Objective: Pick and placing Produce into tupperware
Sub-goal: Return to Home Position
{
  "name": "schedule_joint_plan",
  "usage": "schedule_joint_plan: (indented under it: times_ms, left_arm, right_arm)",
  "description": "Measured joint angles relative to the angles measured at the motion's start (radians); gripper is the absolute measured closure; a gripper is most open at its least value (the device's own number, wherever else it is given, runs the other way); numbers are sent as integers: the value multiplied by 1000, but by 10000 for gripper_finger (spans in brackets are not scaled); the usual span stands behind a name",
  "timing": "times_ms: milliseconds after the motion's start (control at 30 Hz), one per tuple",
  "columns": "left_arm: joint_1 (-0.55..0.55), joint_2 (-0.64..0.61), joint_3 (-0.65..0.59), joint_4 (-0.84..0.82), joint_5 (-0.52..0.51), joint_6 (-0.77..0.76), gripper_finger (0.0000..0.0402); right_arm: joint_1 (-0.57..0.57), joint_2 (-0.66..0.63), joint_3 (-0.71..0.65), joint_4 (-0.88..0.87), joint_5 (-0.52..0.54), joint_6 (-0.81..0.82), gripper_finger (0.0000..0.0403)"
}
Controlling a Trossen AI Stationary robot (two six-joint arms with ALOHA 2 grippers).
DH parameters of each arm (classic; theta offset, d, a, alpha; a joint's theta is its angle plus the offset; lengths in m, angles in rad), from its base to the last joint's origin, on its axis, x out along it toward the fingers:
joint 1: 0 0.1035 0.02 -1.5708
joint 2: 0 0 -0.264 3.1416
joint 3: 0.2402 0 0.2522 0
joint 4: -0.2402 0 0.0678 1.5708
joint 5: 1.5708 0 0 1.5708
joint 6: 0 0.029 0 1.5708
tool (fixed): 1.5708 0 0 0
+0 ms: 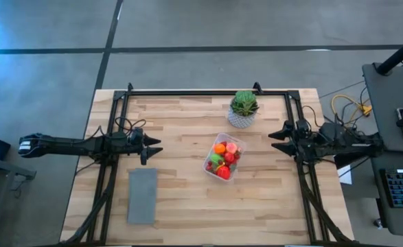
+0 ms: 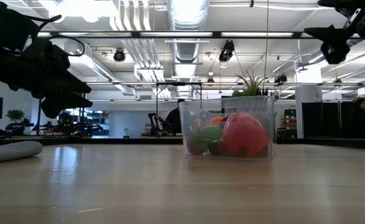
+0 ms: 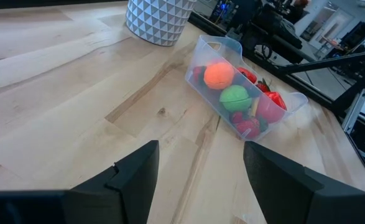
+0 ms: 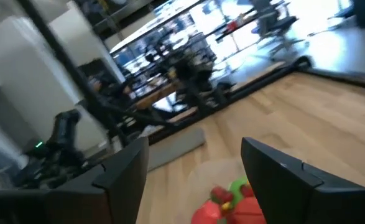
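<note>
The produce point(image 1: 223, 158) lies heaped in the tupperware point(image 1: 240, 145) at the middle of the table point(image 1: 187, 206). From table level a red piece point(image 2: 244, 134) and a green piece point(image 2: 208, 135) hide most of the others, and the right wrist view cuts the heap off at its edge. The left gripper point(image 1: 154, 147) and right gripper point(image 1: 274, 140) hang well apart from the tupperware, one on either side, fingers spread and empty. Just beyond it stands the potted plant point(image 1: 243, 108).
</note>
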Motion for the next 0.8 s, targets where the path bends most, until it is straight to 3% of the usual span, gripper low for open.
schedule_joint_plan:
  times_ms: [333, 567, 800]
  left_arm:
    - [0, 0, 0, 0, 0, 0, 181]
    - [0, 0, 0, 0, 0, 0, 181]
    - [0, 0, 0, 0, 0, 0, 181]
  right_arm:
    - [-84, 5, -32, -12, -119, -11, 151]
    - [-84, 7, -38, -54, -123, -159, 152]
    - [-84, 6, -110, -42, -76, -158, 155]
